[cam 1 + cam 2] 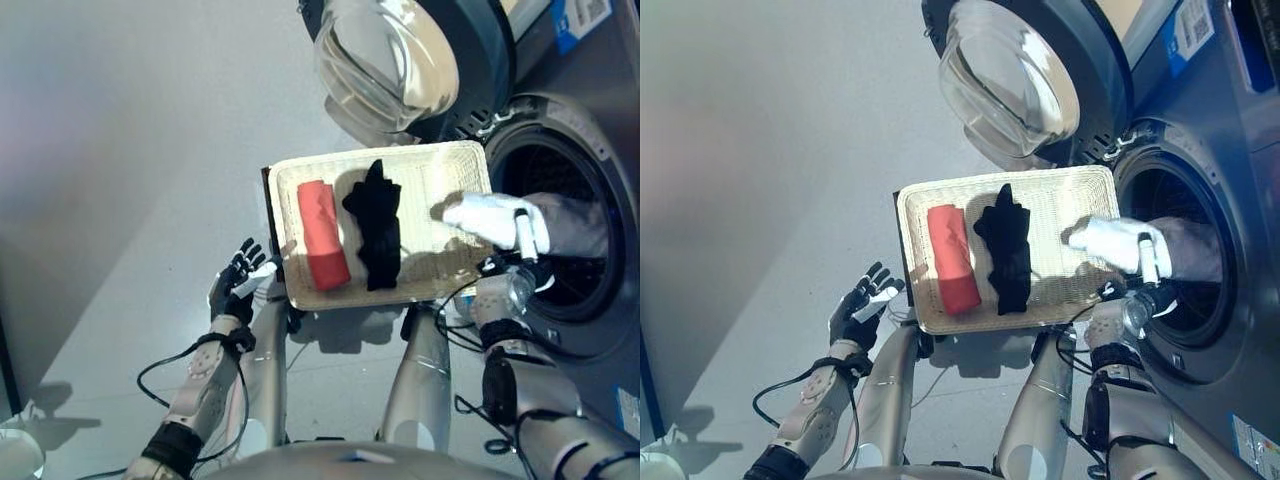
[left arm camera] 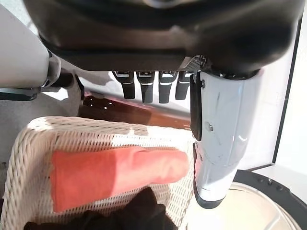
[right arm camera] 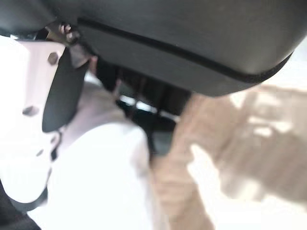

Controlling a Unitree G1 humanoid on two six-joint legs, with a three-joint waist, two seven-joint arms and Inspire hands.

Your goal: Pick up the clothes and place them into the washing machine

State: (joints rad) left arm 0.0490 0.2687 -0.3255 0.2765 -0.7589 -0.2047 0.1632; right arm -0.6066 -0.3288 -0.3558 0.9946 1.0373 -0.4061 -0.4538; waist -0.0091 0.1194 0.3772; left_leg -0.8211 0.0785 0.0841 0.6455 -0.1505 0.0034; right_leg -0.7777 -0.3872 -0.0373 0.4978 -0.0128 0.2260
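The wicker basket (image 1: 440, 165) rests on the dark brown box (image 2: 134, 112) by the washing machine (image 1: 590, 130). A rolled red cloth (image 1: 322, 234) and a black cloth (image 1: 377, 225) lie in it side by side. My right hand (image 1: 524, 262) is at the basket's right edge, shut on a white cloth (image 1: 488, 216) that stretches from the basket into the drum opening (image 1: 560, 290); the white cloth also shows in the right wrist view (image 3: 100, 177). My left hand (image 1: 238, 282) is open and empty, just off the basket's near left corner, fingers (image 2: 144, 88) straight.
The machine's round glass door (image 1: 385, 60) stands open above the basket's far side. Grey floor (image 1: 120, 150) lies to the left.
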